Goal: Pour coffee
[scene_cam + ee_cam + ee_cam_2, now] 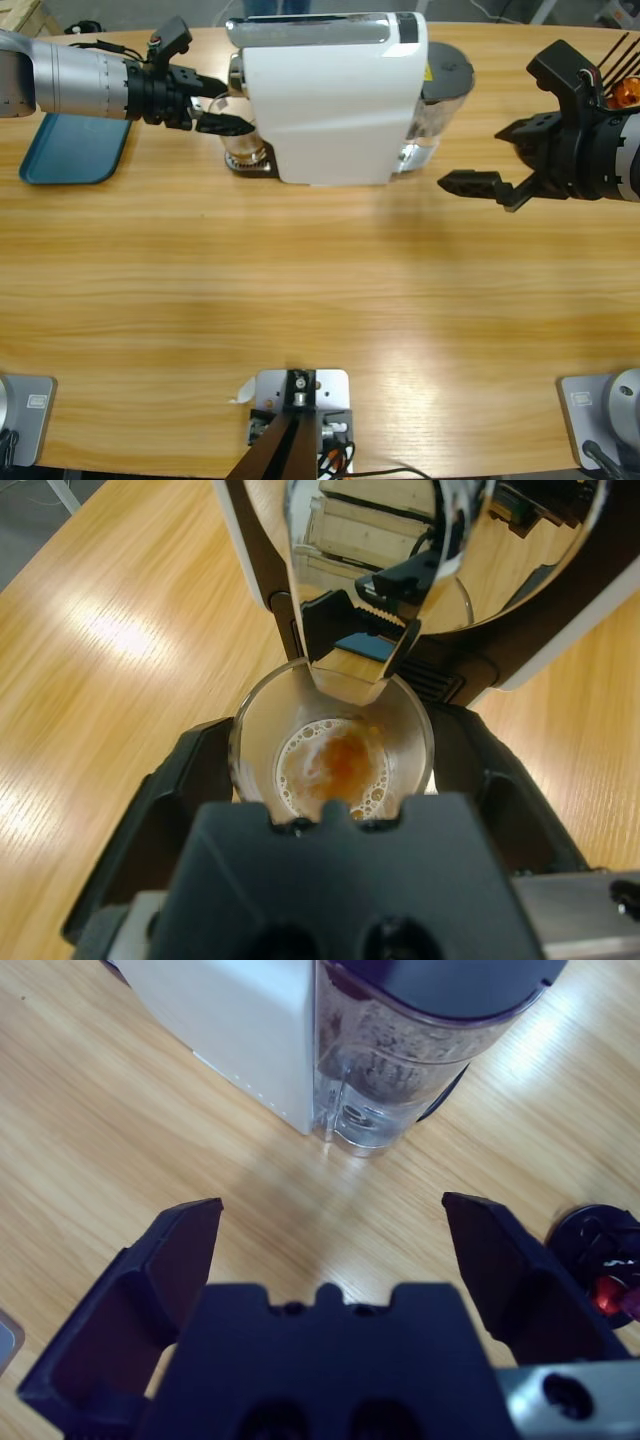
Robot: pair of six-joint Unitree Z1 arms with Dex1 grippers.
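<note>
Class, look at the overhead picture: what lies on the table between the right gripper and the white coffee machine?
In the high view, only bare table separates the right gripper from the coffee machine.

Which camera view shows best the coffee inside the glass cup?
The left wrist view: it looks down into the cup between the left pincer's jaws, showing foamy brown coffee. The high view shows only the cup's side, partly hidden by the left gripper. The right wrist view does not show it.

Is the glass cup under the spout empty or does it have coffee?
It has some coffee. In the left wrist view the glass cup shows brown liquid with foam covering its bottom, well below the rim.
</note>
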